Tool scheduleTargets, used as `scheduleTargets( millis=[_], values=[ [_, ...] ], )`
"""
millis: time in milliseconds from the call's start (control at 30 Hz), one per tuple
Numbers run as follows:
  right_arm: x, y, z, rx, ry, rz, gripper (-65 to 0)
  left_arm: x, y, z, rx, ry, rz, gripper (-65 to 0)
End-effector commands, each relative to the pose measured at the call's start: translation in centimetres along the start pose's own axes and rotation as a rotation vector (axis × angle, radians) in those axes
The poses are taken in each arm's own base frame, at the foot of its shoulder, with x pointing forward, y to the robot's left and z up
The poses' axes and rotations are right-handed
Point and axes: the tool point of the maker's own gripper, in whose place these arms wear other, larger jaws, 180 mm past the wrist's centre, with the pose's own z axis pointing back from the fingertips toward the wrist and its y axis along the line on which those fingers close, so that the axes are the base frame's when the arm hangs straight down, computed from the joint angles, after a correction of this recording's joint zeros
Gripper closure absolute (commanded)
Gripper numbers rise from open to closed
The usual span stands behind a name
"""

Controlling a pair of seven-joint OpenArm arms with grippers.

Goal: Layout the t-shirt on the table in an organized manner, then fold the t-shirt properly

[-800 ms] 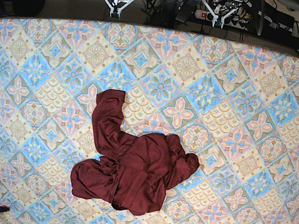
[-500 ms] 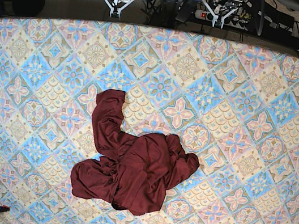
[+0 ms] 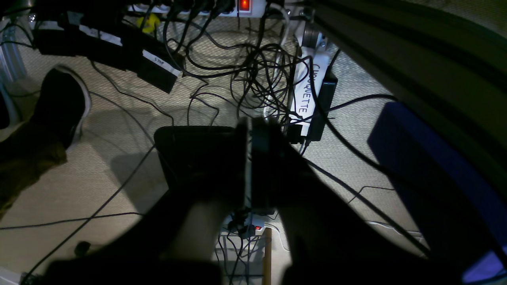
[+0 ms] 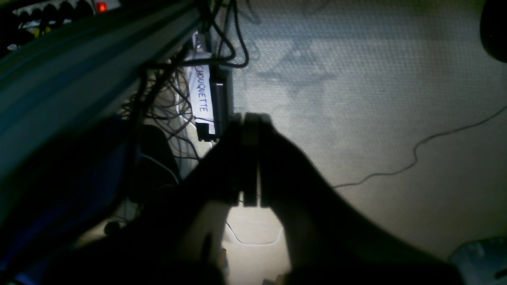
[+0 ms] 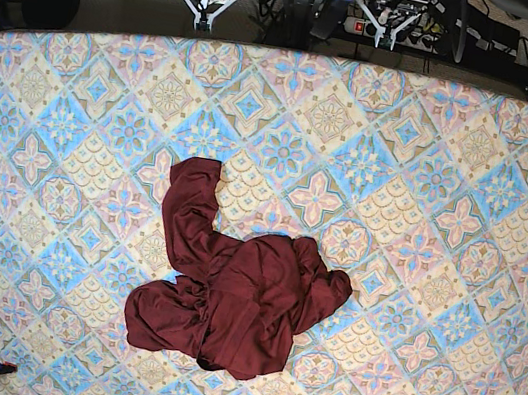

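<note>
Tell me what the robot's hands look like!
Each hand has two dark, flat fingers with a pale strip between them. The left hand and right hand look alike up close. From above, the right hand and left hand look like small silver-and-black metal frames, with black cables behind them.

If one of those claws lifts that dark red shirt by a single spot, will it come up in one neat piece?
Probably not. The t-shirt lies crumpled in soft folds with one sleeve trailing away, so it looks floppy and would likely drape and sag. It seems light, thin knit, so pushing it would probably bunch it up on the table rather than slide it whole.
</note>
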Motion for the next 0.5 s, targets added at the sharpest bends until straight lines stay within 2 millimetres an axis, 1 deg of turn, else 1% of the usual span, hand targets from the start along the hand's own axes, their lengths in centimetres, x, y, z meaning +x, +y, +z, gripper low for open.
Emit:
scheduleTargets(
  millis=[0,33,67,100,133,167,200,233,267,367,400,433,467],
  values=[
    [0.2,-2.0,0.1,-0.035,-0.009,0.002,0.0,-1.0,0.6,0.1,0.010,0.017,-0.005,-0.2],
    [0.0,-2.7,0.2,-0.045,-0.006,0.004,0.0,-1.2,0.7,0.1,0.012,0.020,-0.006,-0.2],
    [-0.9,-3.4,0.2,-0.056,0.008,0.005,0.0,-1.3,1.1,0.1,0.018,0.023,-0.007,-0.2],
    [-2.6,-4.1,0.4,-0.066,0.033,0.008,0.0,-2.3,2.0,0.3,0.031,0.038,-0.009,-0.2],
    [-3.3,-4.6,0.5,-0.075,0.039,0.011,0.0,-2.9,2.6,0.3,0.040,0.045,-0.013,-0.2],
    [-3.4,-5.0,0.7,-0.081,0.032,0.015,0.0,-2.9,2.9,0.4,0.043,0.038,-0.016,-0.2],
    [-2.9,-5.0,0.8,-0.081,0.009,0.018,0.0,-3.3,3.0,0.5,0.044,0.035,-0.017,-0.2],
    [-3.0,-5.0,1.0,-0.081,-0.007,0.021,0.0,-4.1,3.8,0.8,0.055,0.035,-0.023,-0.2],
    [-3.8,-4.9,1.3,-0.080,-0.007,0.025,0.0,-4.1,4.5,1.1,0.062,0.016,-0.029,-0.2],
    [-6.1,-4.9,2.1,-0.078,0.009,0.036,0.0,-5.1,5.6,2.1,0.074,-0.015,-0.042,-0.2],
    [-6.4,-4.9,2.4,-0.079,0.012,0.039,0.0,-5.3,6.0,2.6,0.079,-0.029,-0.049,-0.2],
    [-6.4,-5.3,2.8,-0.086,0.005,0.046,0.0,-5.5,6.4,3.0,0.083,-0.043,-0.055,-0.2],
    [-6.0,-6.5,3.2,-0.103,-0.013,0.060,0.0,-5.8,6.8,3.5,0.086,-0.054,-0.062,-0.2]
  ],
)
